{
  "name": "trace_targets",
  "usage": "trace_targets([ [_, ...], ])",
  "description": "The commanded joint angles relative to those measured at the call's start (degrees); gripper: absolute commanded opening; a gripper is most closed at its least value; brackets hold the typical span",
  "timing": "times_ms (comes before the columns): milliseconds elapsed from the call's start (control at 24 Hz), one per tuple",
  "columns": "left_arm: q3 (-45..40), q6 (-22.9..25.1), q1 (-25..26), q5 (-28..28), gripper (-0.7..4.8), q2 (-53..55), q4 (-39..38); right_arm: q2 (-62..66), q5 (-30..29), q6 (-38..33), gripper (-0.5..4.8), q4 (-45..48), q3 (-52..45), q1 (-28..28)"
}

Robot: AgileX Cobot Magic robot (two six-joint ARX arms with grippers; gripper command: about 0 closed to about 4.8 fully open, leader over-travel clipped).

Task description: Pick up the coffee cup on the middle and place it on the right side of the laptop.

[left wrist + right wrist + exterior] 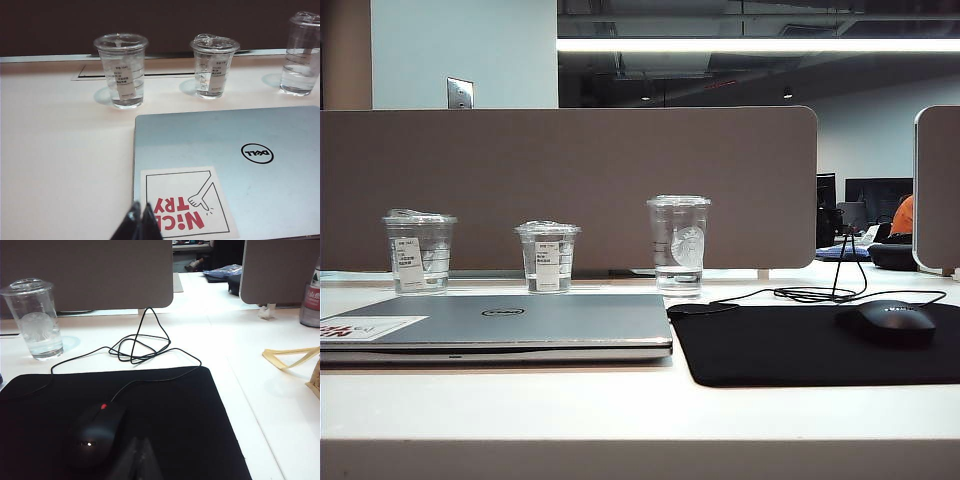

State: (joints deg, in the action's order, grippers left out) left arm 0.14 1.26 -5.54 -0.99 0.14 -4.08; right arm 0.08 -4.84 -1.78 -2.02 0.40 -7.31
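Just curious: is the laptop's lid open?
No, the laptop lies flat and closed on the table, its logo facing up.

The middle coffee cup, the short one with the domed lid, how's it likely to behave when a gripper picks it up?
The coffee cup looks like thin clear plastic, so its walls may flex under a firm squeeze. It seems partly filled with clear liquid, so probably light, though it could slosh if tilted. Its short, wide shape should resist tipping.

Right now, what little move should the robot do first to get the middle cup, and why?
Probably open the left tool and reach over the laptop toward the coffee cup. That tool looks shut, in front of the laptop, and nothing holds the cup. The right tool, in front of the mouse pad, faces away.
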Motion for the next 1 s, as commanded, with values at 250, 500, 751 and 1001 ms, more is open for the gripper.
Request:
trace_targets([
  [250, 0.26, -0.22, 0.13, 0.13, -0.06, 0.02, 0.52, -0.11, -4.46, -0.15, -0.05, 0.96, -0.33, 0.04],
  [500, 4.22, -3.82, 0.13, -4.46, -0.06, 0.04, -2.45, -0.11, -3.08, -6.56, -0.05, 2.80, -0.33, 0.02],
  [751, 17.86, -1.92, 0.13, -4.48, -0.06, 8.09, -3.15, 0.66, 6.21, -16.85, -0.05, 10.69, 3.91, 0.04],
  [1001, 34.47, -1.88, 0.11, 1.81, -0.06, 33.55, -1.55, 12.33, 0.70, -10.58, -0.05, 8.92, 15.06, 0.04],
])
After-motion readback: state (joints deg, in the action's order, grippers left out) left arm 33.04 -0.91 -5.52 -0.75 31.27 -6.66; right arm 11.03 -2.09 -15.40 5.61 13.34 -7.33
